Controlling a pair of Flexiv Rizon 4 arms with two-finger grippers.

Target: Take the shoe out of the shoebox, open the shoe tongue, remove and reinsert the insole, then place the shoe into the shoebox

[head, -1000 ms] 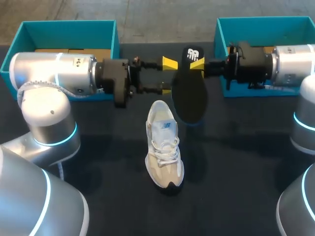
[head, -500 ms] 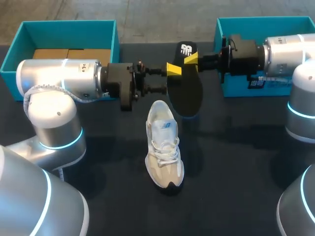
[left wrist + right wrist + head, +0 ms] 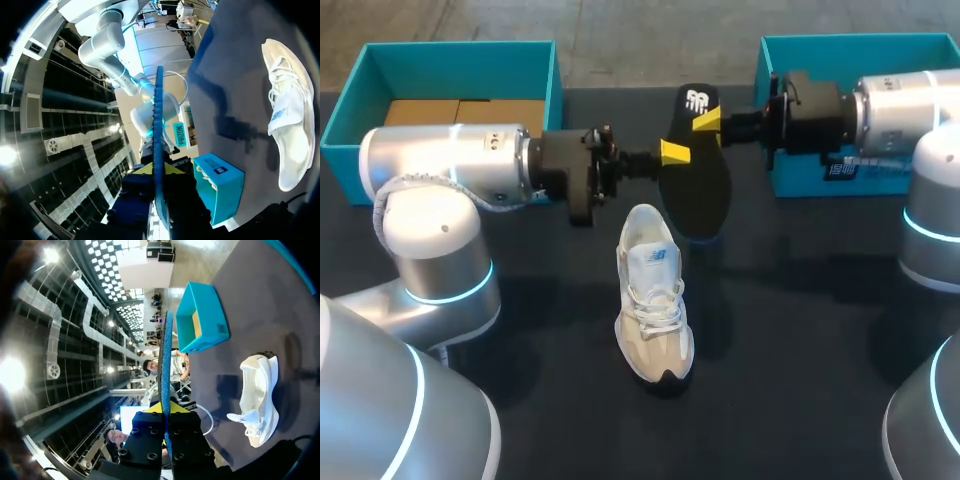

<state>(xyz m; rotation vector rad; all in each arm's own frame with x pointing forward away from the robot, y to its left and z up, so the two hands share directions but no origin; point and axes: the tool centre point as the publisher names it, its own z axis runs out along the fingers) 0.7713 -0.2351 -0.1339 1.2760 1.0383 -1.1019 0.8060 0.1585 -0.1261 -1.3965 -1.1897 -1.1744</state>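
shoe [image 3: 654, 295]: white, upright, mid-table | insole [image 3: 698, 190]: black, aloft beyond it | shoebox [image 3: 460, 47]: teal, open

The insole [image 3: 700, 195] is black with a white logo, the shoe [image 3: 653, 300] white and beige, the shoeboxes [image 3: 460, 50] teal.

The shoe [image 3: 654, 295] lies mid-frame on the table [image 3: 800, 330], the insole [image 3: 698, 175] just above it between the left gripper [image 3: 672, 152] and right gripper [image 3: 708, 120], the left shoebox [image 3: 460, 58] upper left, the right shoebox [image 3: 860, 48] upper right.
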